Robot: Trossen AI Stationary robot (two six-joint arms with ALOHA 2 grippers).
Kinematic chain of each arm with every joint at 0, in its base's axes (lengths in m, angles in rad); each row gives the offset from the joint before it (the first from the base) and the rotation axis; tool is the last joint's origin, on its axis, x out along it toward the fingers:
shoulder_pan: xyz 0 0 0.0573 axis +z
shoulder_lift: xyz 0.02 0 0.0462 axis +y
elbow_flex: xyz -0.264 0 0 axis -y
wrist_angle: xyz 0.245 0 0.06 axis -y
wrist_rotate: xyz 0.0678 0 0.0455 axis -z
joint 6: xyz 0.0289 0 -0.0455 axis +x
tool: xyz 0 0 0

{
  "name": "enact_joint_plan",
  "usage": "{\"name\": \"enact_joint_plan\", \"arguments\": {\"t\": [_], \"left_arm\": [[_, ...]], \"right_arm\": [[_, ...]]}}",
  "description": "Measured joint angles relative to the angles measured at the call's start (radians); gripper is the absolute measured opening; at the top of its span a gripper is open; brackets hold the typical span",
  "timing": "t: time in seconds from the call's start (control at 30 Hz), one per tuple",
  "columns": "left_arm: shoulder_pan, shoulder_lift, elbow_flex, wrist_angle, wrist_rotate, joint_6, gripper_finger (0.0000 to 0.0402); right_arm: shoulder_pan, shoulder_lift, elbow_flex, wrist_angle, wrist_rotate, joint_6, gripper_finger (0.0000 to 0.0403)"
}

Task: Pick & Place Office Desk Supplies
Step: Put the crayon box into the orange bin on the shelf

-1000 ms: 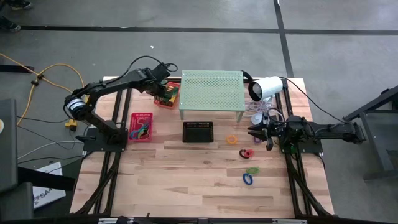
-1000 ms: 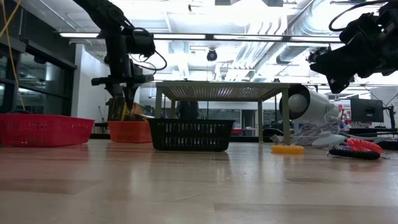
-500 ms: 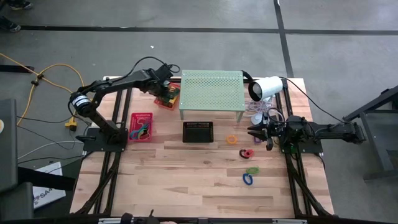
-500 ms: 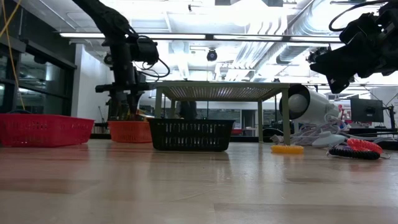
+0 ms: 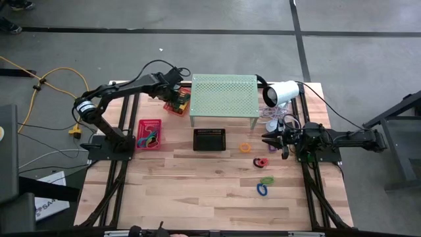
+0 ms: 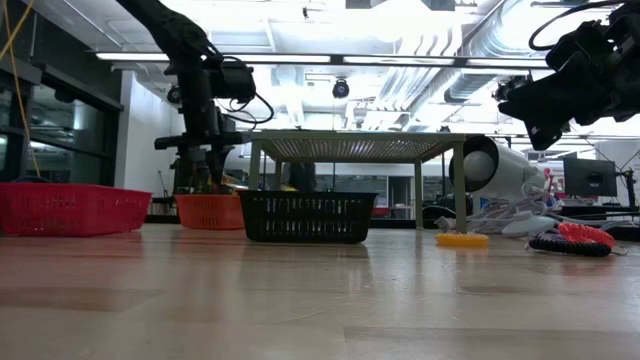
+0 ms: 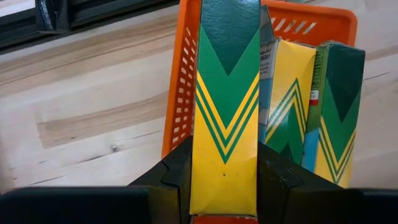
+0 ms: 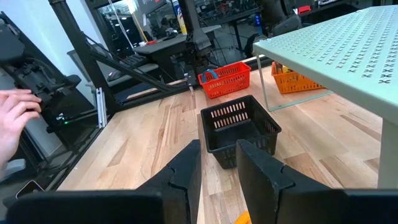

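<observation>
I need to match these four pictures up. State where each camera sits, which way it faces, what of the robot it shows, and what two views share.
High view: above the table, looking straight down; both arms, the left gripper over the orange basket.
Low view: at table height, looking across past the black basket; both arms come in from above.
Left wrist view: looks down its jaws, shut on a crayon box.
Right wrist view: from the right gripper, across the table.
Shared: the high and right wrist views both show the green shelf.

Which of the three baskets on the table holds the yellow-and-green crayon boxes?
The orange basket, beside the green perforated shelf. The left claw grips one crayon box over it. The red basket holds coloured loops; the black basket looks empty.
</observation>
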Motion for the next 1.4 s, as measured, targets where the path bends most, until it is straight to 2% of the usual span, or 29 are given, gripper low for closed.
{"name": "enact_joint_plan", "arguments": {"t": [0.43, 0.9, 1.1, 1.4], "left_arm": [[0.0, 0.046, -0.044, 0.085, 0.014, -0.006, 0.011], [0.019, 0.04, -0.045, 0.081, 0.061, 0.017, 0.0161], [0.032, 0.04, -0.045, 0.082, 0.074, 0.017, 0.0165], [0.069, -0.066, -0.046, 0.064, 0.106, 0.063, 0.0166]], "right_arm": [[0.0, 0.0, 0.0, 0.0, 0.0, 0.0, 0.009], [0.0, 0.0, 0.0, 0.0, 0.0, 0.0, 0.009], [0.0, 0.0, 0.0, 0.0, 0.0, 0.0, 0.009], [0.0, 0.0, 0.0, 0.0, 0.0, 0.0, 0.009]]}}
